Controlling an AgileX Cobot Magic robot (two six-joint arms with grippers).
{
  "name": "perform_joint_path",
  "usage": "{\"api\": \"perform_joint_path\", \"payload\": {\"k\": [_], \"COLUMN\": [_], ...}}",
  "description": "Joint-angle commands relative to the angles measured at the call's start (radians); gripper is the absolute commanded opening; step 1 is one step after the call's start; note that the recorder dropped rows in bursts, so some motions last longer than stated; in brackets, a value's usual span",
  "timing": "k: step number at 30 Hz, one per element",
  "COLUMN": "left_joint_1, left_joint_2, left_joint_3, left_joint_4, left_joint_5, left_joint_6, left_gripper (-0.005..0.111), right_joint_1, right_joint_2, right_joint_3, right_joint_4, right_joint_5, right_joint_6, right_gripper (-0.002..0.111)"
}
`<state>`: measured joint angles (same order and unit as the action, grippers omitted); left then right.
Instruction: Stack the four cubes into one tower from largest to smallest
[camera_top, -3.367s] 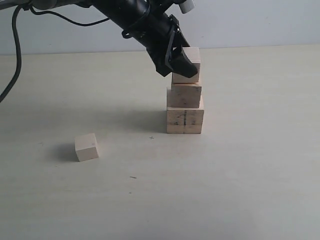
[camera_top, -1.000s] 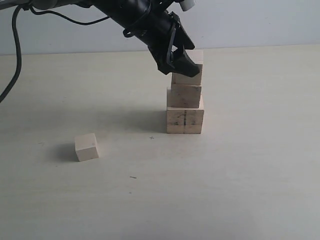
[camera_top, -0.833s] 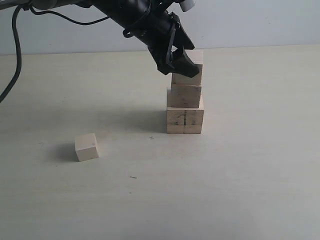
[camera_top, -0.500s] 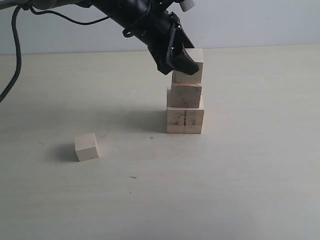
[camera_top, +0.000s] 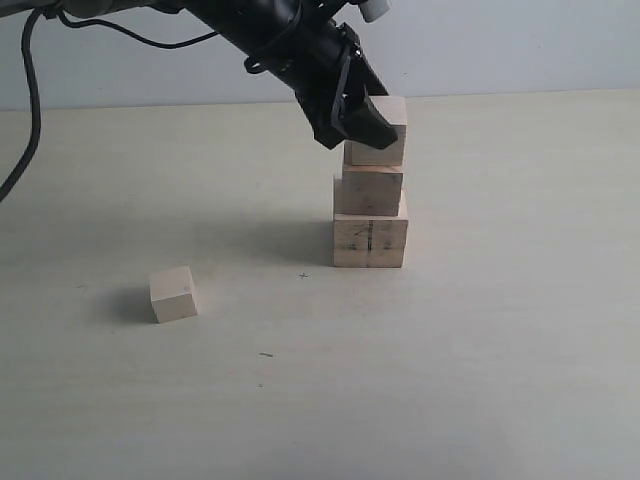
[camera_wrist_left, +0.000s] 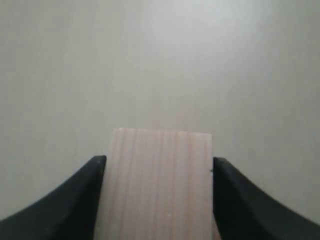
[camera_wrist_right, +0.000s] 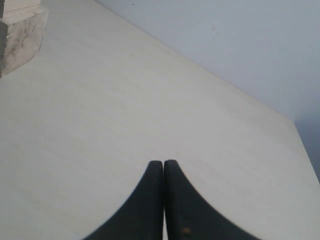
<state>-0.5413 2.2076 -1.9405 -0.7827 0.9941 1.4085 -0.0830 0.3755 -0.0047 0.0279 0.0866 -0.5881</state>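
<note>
The tower stands at mid-table: the largest cube (camera_top: 370, 243) with dark side marks at the base, the darker tan cube (camera_top: 368, 191) on it, and a pale third cube (camera_top: 392, 145) level on top. My left gripper (camera_top: 372, 125) straddles that third cube (camera_wrist_left: 160, 190), and its fingers are closed on the cube's sides. The smallest cube (camera_top: 173, 293) lies alone on the table to the front left. My right gripper (camera_wrist_right: 163, 162) is shut on nothing above bare table and is out of the exterior view. Its camera catches the base cube (camera_wrist_right: 20, 30) at one edge.
The pale tabletop (camera_top: 480, 350) runs back to a light wall (camera_top: 500, 40). The left arm (camera_top: 260, 30) and its black cable (camera_top: 35, 110) reach in from the upper left above the table.
The third cube was already on the tan cube, sat tilted a moment, and now rests level on it. The left fingers are closed on its sides. The smallest cube has not moved.
</note>
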Motion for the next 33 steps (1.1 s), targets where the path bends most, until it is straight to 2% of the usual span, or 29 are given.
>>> {"api": "perform_joint_path", "payload": {"k": [1,3,9,17,18,19,22,25,29,33], "left_joint_1": [0.001,0.001,0.001,0.001,0.001,0.001,0.001,0.001,0.001,0.001], "left_joint_2": [-0.019,-0.019,-0.019,-0.019,-0.019,-0.019,-0.019,-0.019,-0.019,-0.019], "left_joint_3": [-0.009,-0.009,-0.009,-0.009,-0.009,-0.009,-0.009,-0.009,-0.009,-0.009], "left_joint_4": [0.001,0.008,0.021,0.021,0.021,0.021,0.021,0.021,0.021,0.021], "left_joint_5": [0.009,0.022,0.034,0.03,0.03,0.03,0.03,0.03,0.03,0.03], "left_joint_6": [0.003,0.005,0.005,0.031,0.031,0.031,0.031,0.031,0.031,0.031], "left_gripper": [0.026,0.023,0.0,0.0,0.003,0.01,0.04,0.056,0.067,0.068], "right_joint_1": [0.002,0.002,0.002,0.002,0.002,0.002,0.002,0.002,0.002,0.002], "right_joint_2": [-0.004,-0.004,-0.004,-0.004,-0.004,-0.004,-0.004,-0.004,-0.004,-0.004], "right_joint_3": [0.005,0.005,0.005,0.005,0.005,0.005,0.005,0.005,0.005,0.005], "right_joint_4": [0.0,0.0,0.0,0.0,0.0,0.0,0.0,0.0,0.0,0.0], "right_joint_5": [-0.006,-0.006,-0.006,-0.006,-0.006,-0.006,-0.006,-0.006,-0.006,-0.006], "right_joint_6": [-0.001,-0.001,-0.001,-0.001,-0.001,-0.001,-0.001,-0.001,-0.001,-0.001], "right_gripper": [0.0,0.0,0.0,0.0,0.0,0.0,0.0,0.0,0.0,0.0]}}
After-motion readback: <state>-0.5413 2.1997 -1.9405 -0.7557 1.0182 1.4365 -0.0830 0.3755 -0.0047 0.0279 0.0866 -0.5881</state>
